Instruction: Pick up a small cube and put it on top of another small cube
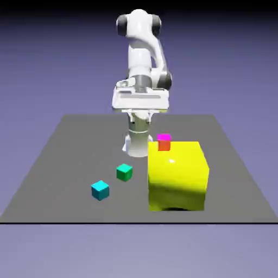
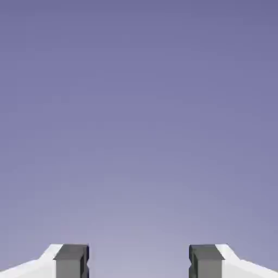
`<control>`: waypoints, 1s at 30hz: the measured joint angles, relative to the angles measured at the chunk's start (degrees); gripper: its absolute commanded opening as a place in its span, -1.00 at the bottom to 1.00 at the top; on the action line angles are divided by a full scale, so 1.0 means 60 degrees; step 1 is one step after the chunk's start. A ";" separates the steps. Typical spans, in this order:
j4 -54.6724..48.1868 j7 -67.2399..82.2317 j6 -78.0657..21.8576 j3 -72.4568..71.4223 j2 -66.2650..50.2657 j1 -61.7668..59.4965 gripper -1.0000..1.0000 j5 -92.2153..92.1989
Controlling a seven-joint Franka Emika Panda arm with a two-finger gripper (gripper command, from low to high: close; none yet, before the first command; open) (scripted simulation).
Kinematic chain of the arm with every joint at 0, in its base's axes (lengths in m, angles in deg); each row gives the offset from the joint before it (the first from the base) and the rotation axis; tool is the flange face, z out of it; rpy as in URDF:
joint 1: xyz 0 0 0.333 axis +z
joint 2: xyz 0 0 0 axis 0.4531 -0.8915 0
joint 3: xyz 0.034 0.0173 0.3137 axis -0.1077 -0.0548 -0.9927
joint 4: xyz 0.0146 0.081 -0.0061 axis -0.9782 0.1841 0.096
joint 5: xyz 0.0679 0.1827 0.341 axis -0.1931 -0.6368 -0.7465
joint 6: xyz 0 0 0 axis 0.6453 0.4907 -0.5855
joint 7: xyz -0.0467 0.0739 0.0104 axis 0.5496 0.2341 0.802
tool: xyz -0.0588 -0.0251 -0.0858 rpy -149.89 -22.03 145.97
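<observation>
We see our pincer [image 2: 139, 261] spread wide and empty, only the violet backdrop between its tips. On the grey counter [image 1: 59, 157] the green cube [image 1: 124, 172] sits near the cyan cube [image 1: 100, 190], apart from it, both to the exterior view's left of the big yellow cube [image 1: 178, 175].

The grey table [image 1: 65, 163] carries a big yellow cube [image 1: 178, 175] at three o'clock – green cube [image 1: 124, 172] central, cyan cube [image 1: 100, 190] at seven, orange-and-magenta cube [image 1: 163, 137] on the yellow one.
</observation>
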 measured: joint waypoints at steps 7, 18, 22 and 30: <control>-0.0397 -0.0426 -0.2907 0.1374 -0.2284 0.0074 0.00 -0.0747; -0.1021 -0.1095 -0.7472 0.3531 -0.5870 0.0183 0.00 -0.1919; -0.0714 -0.0245 -0.6014 0.2815 -0.7255 -0.0030 0.00 -0.3139; -0.0947 -0.0865 -0.7128 0.3360 -0.6232 0.0137 -1.00 -0.2263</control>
